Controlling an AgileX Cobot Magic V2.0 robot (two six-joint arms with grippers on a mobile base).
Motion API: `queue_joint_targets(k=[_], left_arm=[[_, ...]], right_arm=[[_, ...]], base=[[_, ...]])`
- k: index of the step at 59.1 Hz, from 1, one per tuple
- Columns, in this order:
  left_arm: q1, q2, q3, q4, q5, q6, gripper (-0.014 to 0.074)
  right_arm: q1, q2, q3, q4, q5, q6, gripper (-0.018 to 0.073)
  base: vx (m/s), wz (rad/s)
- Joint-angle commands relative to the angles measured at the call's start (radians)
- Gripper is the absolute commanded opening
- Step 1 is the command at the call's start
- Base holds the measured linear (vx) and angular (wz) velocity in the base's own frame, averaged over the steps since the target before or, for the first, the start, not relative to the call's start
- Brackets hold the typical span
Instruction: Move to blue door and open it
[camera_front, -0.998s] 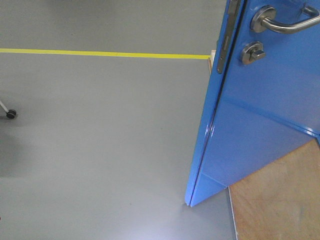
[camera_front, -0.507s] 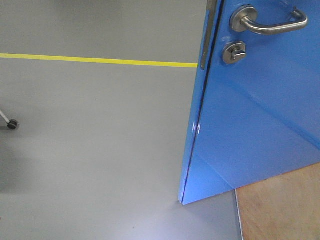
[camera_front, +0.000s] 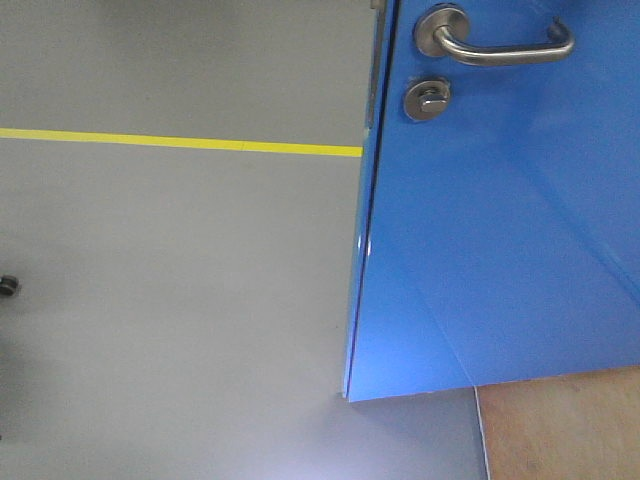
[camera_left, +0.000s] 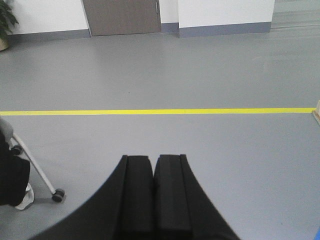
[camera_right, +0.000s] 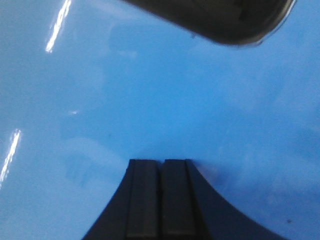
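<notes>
The blue door (camera_front: 500, 250) fills the right half of the front view, its edge toward me. Its steel lever handle (camera_front: 500, 45) and round thumb-turn lock (camera_front: 427, 98) sit at the top. My right gripper (camera_right: 161, 161) is shut with nothing between its fingers, its tips right at the glossy blue door (camera_right: 150, 90) panel. My left gripper (camera_left: 153, 157) is also shut and empty, pointing over the open grey floor (camera_left: 200, 70). Neither gripper shows in the front view.
A yellow floor line (camera_front: 180, 142) runs across, also seen as the yellow line (camera_left: 160, 111) in the left wrist view. A wheeled stand leg with caster (camera_left: 58, 195) is at the left. A wooden floor panel (camera_front: 560, 430) lies below the door. A grey door (camera_left: 122, 16) stands far back.
The door's edge has shifted left in the front view and its face now fills more of the frame. The caster at the left has slid nearly out of view.
</notes>
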Motion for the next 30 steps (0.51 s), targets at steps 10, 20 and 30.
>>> queue_joint_targets(k=[10, 20, 30], left_arm=[[0.001, -0.015, 0.003, -0.005, -0.087, -0.002, 0.007], [0.001, -0.015, 0.003, -0.005, -0.087, -0.002, 0.007], [0.001, -0.015, 0.003, -0.005, -0.087, -0.002, 0.007]], right_arm=[[-0.004, -0.028, -0.033, -0.003, -0.052, -0.006, 0.0002], [-0.004, -0.028, -0.033, -0.003, -0.052, -0.006, 0.0002], [-0.004, -0.028, -0.033, -0.003, -0.052, -0.006, 0.0002]], base=[[0.29, -0.06], [0.26, -0.06], [0.22, -0.06]])
